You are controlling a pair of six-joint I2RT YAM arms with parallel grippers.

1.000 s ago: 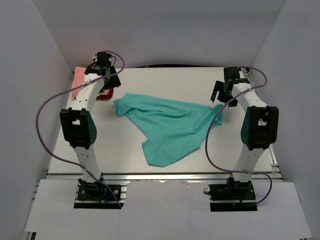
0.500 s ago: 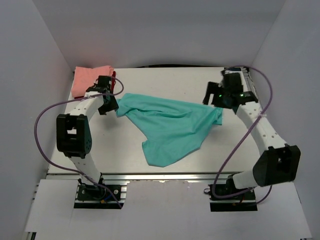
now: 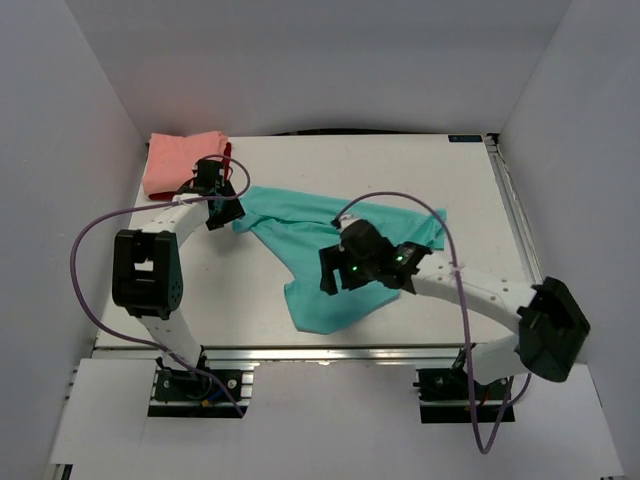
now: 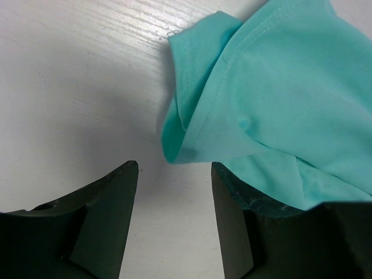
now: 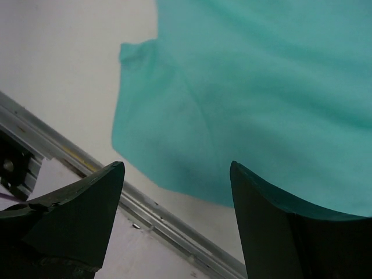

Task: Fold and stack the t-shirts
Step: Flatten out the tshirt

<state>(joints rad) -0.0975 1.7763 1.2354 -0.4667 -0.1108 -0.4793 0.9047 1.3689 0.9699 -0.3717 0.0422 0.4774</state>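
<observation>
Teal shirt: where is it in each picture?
Top external: teal shirt mid-table, partly under the right arm.
Left wrist: upper right, corner ahead of the fingers.
Right wrist: fills the top and right.
Shared landmark: the white table beside it.

White table dead centre, faint wood grain across its top, evenly lit, shadows soft. Behind the table, a plain pale back wall. A left wall and a right wall flank the table. Along the table's near edge runs a metal rail, with a white panel in front of it.
</observation>
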